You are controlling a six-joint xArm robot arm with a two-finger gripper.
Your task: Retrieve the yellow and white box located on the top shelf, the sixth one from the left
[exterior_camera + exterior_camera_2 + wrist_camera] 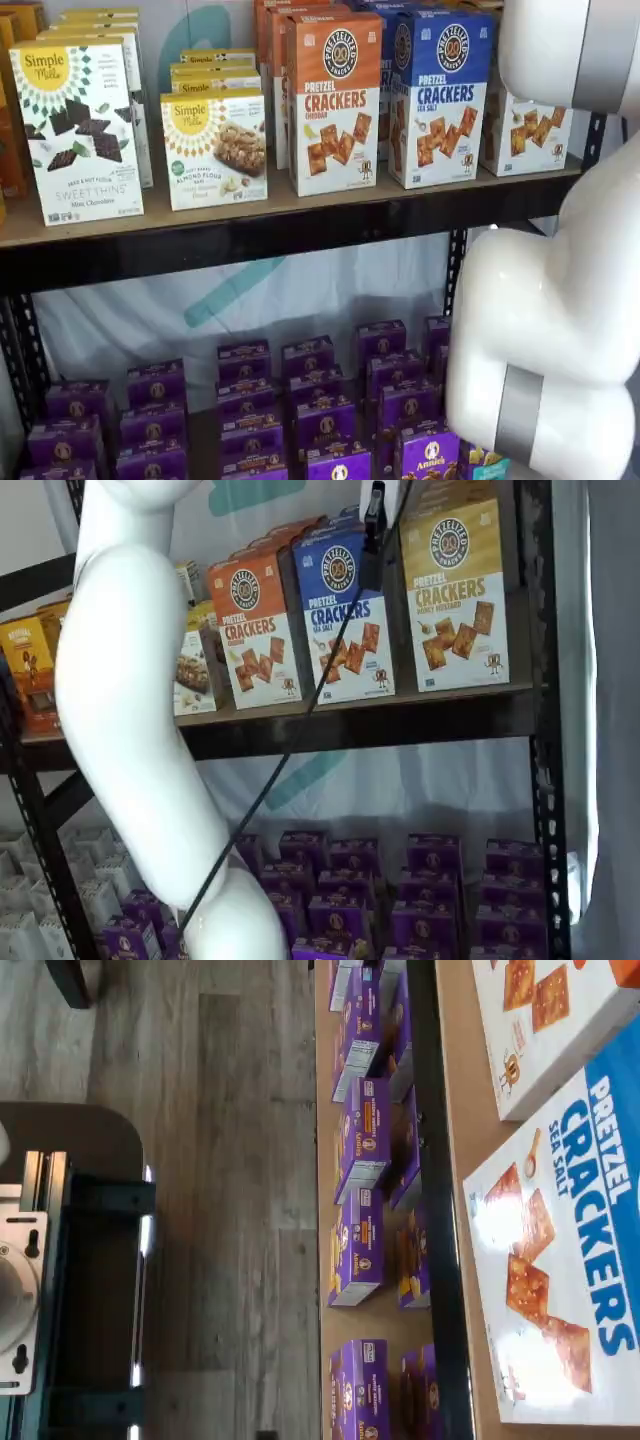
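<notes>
The yellow and white box (455,595) stands upright at the right end of the top shelf (400,705), with a mustard top and pictured crackers on its white lower half. In a shelf view only its white lower part (525,130) shows on the top shelf (300,215); the white arm hides the rest. My gripper (375,525) hangs from that view's upper edge as one black finger seen side-on, in front of the blue-topped box's right edge, just left of the yellow box. Nothing is held. The wrist view does not show the yellow box.
A blue-topped cracker box (345,620) and an orange-topped one (255,630) stand left of the yellow box. Small purple boxes (320,410) fill the lower level. The white arm (130,710) and a black cable (290,750) cross in front of the shelves. A black rack post (540,730) stands right.
</notes>
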